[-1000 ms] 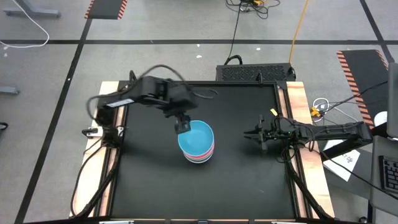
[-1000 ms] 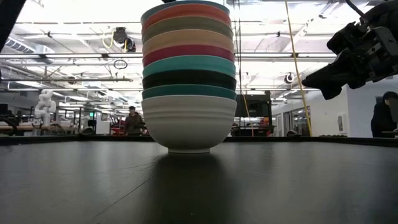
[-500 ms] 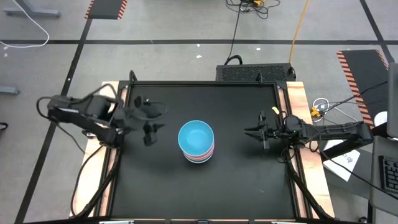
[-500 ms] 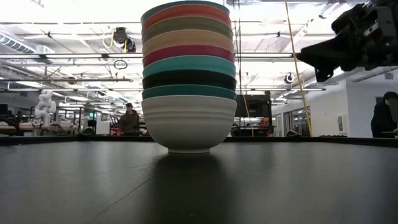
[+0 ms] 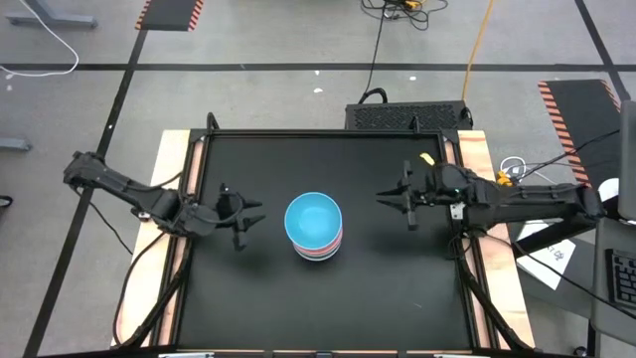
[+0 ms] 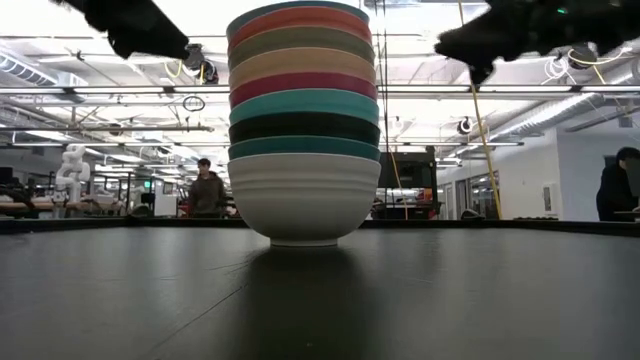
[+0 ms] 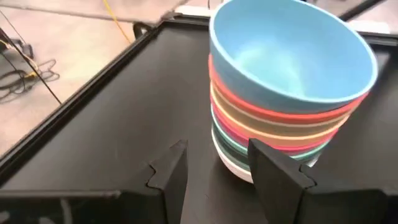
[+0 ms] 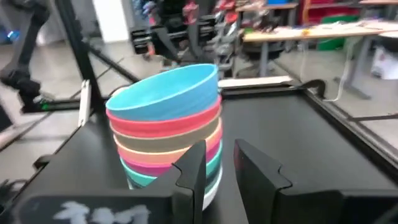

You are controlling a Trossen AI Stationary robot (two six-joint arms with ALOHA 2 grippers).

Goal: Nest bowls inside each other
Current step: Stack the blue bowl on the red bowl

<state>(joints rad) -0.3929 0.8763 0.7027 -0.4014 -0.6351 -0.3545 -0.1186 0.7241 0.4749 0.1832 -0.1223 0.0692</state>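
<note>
We are seeing the bowls (image 5: 314,225) standing nested mid-table between the left gripper (image 5: 245,218), fingers apart and empty, and the right gripper (image 5: 399,200), fingers narrow and empty, so probably any sideways bump is risking to topple the stack.

Bright overhead ceiling lights glare; wrist views blur softly.

A grey floor (image 5: 298,94) crossed by dark tape lines surrounded the black desk (image 5: 378,288), with hazard-striped mats (image 5: 581,104) at its edges. Beyond, bright ceiling lights (image 6: 130,30) lit a large workshop where a person (image 6: 207,190) stood among benches.
</note>
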